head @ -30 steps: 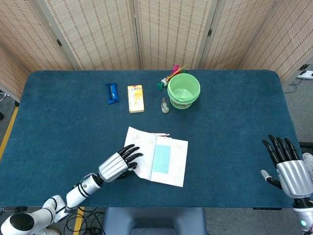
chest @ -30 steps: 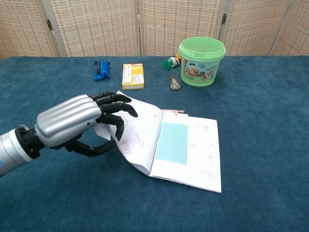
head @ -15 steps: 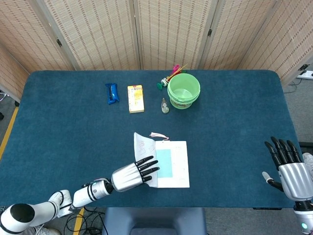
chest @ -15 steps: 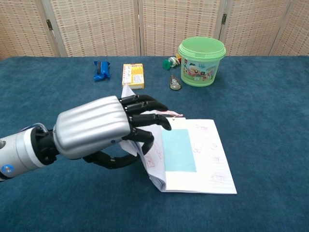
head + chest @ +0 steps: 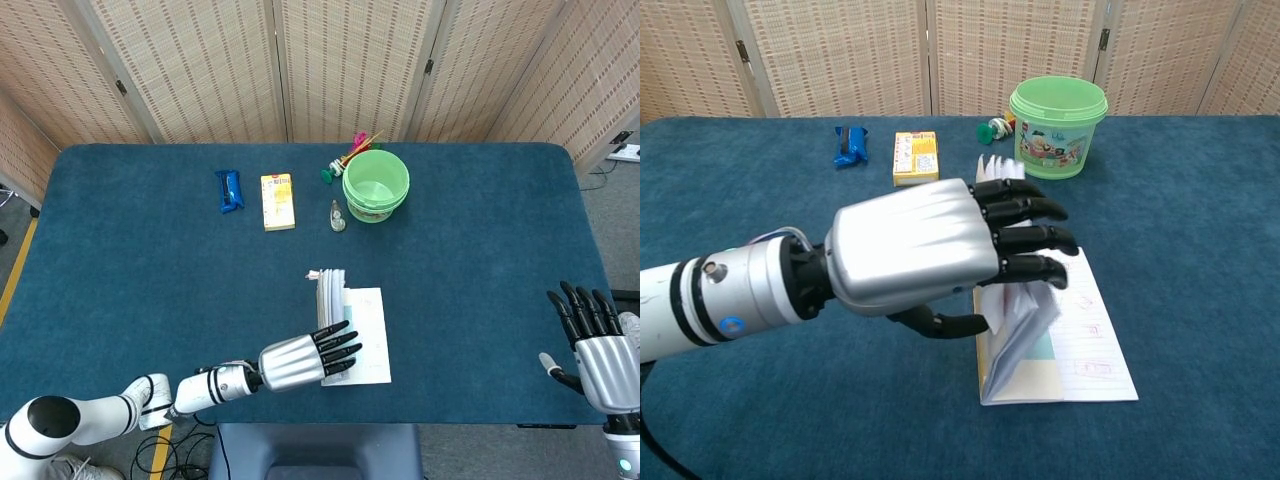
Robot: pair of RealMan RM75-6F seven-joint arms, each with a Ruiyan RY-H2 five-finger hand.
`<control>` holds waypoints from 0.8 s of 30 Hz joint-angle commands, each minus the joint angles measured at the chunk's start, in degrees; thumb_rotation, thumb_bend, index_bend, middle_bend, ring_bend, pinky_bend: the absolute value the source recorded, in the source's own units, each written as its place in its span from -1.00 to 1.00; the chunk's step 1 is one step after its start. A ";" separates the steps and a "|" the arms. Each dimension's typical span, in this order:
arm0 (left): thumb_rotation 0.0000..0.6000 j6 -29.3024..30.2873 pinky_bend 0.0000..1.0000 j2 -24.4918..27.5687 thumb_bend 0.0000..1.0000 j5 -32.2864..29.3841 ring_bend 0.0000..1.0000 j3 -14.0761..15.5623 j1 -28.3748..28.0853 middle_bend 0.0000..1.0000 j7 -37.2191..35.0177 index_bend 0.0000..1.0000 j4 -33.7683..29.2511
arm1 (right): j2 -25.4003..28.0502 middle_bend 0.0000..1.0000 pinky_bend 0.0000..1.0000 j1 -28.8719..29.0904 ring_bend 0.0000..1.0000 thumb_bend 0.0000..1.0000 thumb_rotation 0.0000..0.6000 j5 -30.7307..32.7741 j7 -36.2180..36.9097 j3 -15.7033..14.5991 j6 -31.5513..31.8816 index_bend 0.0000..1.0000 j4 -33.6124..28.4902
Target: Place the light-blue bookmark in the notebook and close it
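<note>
The notebook (image 5: 368,340) lies at the table's front middle, its left-hand pages (image 5: 329,289) lifted on edge and folding over to the right. In the chest view these pages (image 5: 1020,325) curl over the right page (image 5: 1095,325). Only a strip of the light-blue bookmark (image 5: 1042,347) shows beneath them. My left hand (image 5: 308,361) (image 5: 930,245) lies against the raised pages with fingers stretched out over them and thumb below, pressing them rightward. My right hand (image 5: 598,342) hovers past the table's right front corner, fingers spread, holding nothing.
A green bucket (image 5: 375,185) (image 5: 1058,113) stands at the back, with small toys (image 5: 345,158) and a small bottle (image 5: 338,216) beside it. A yellow box (image 5: 278,201) and a blue packet (image 5: 229,190) lie to its left. Folding screens stand behind the table.
My left hand has swept right across the notebook, carrying the left pages up and over. The bookmark, in full view before, is now mostly covered. The notebook has slid slightly right.
</note>
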 commanded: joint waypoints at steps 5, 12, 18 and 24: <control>1.00 -2.92 -0.70 -0.81 -0.40 -1.68 -0.81 -1.87 -1.62 -0.74 2.02 -0.65 -2.01 | -0.02 -1.00 -1.00 -0.45 -1.00 -0.72 1.00 0.21 0.51 0.17 0.70 -1.00 0.39; 1.00 -1.53 -0.70 1.91 -0.41 -7.07 -0.81 -3.37 1.38 -0.77 -1.61 -0.68 -7.76 | 0.84 -1.00 -1.00 -0.91 -1.00 -0.73 1.00 0.81 1.07 0.35 0.96 -1.00 0.49; 1.00 -1.02 -0.70 8.90 -0.41 -16.47 -0.81 -4.34 7.62 -0.79 -4.86 -0.69 -16.63 | 2.30 -1.00 -1.00 -0.41 -1.00 -0.70 1.00 1.39 2.22 0.05 -1.09 -1.00 0.00; 1.00 -0.85 -0.70 17.71 -0.41 -26.84 -0.81 -4.27 14.98 -0.81 -3.95 -0.69 -25.35 | 2.60 -0.97 -1.00 0.50 -1.00 -0.59 1.00 0.01 4.94 -0.39 -2.07 -1.00 1.27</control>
